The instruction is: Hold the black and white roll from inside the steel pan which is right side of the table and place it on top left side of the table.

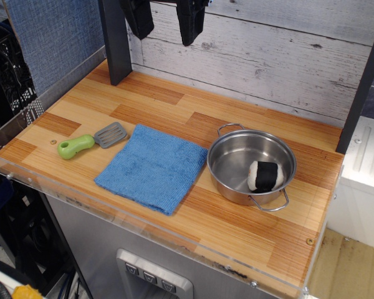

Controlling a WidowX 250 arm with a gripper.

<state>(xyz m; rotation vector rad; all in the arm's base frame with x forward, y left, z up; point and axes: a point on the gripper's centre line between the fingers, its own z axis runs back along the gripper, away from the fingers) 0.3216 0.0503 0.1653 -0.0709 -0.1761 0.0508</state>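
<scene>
While the pincer [165, 22] hangs open, empty; blue cloth [153, 166] flanks steel pan [234, 156].

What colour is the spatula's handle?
Light green, with a grey slotted head; the spatula lies left of the blue cloth. Seen in the observation.image view.

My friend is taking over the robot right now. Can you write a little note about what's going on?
Claw: up at the top, open, holding nothing.
Roll: still inside the pan, on the right side of the table.
A blue cloth and a green-handled spatula lie to the left of the pan.
Done: nothing yet.
Left: go down, grab the roll, lift it out and set it on the table's top left part.
</scene>
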